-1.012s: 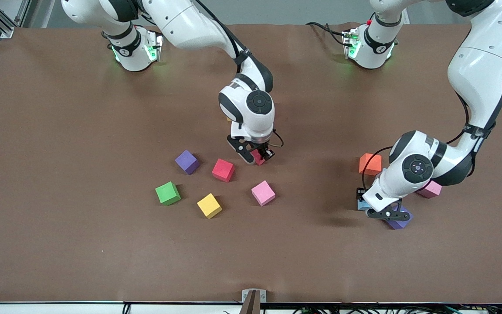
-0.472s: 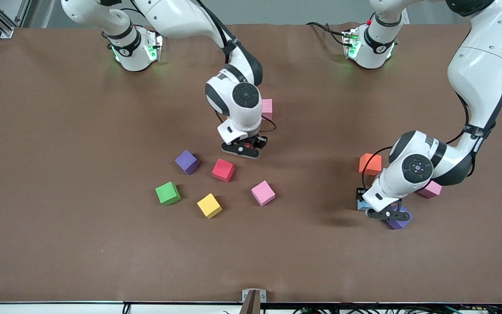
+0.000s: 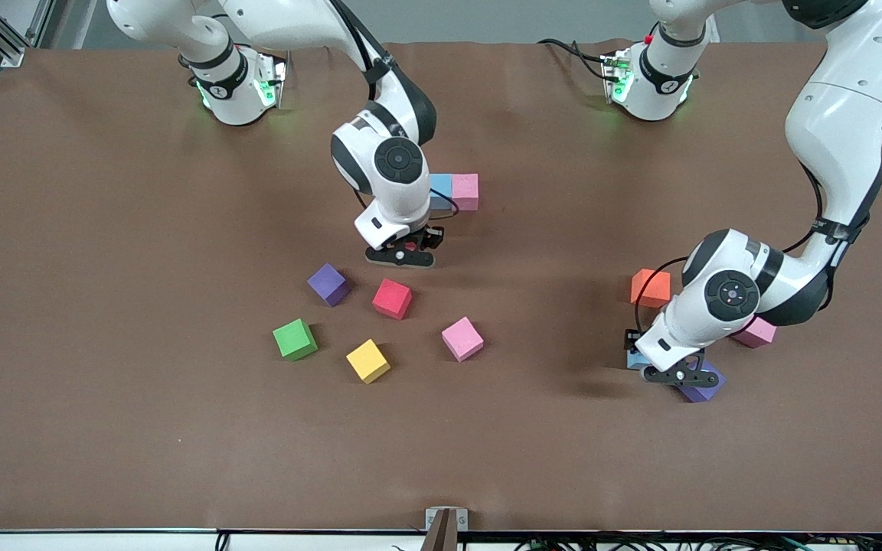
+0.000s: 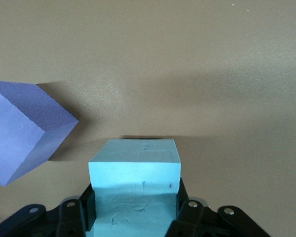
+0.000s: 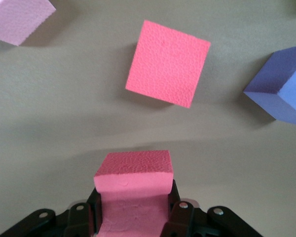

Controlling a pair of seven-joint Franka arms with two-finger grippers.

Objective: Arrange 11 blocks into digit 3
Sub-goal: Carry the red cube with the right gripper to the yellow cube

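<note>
Right end effector, clamped on 1 red cube, hangs just nearer the camera than the light blue-pink pair; left end effector grips a light blue cube, waiting.

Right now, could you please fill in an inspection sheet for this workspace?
Surface: brown mat covers the table, smooth.
Job's things: light blue cube and pink cube touch side by side near the middle. Loose: purple cube, red cube, pink cube, yellow cube; another purple cube and pink cube toward the left arm's end.
Also loose: green cube, orange cube.
Grippers: right gripper shut on a red cube, above the mat; left gripper shut on a light blue cube, beside the purple cube.
Cables: black cables at the left arm's base.
Surroundings: metal bracket at the table's near edge.
</note>
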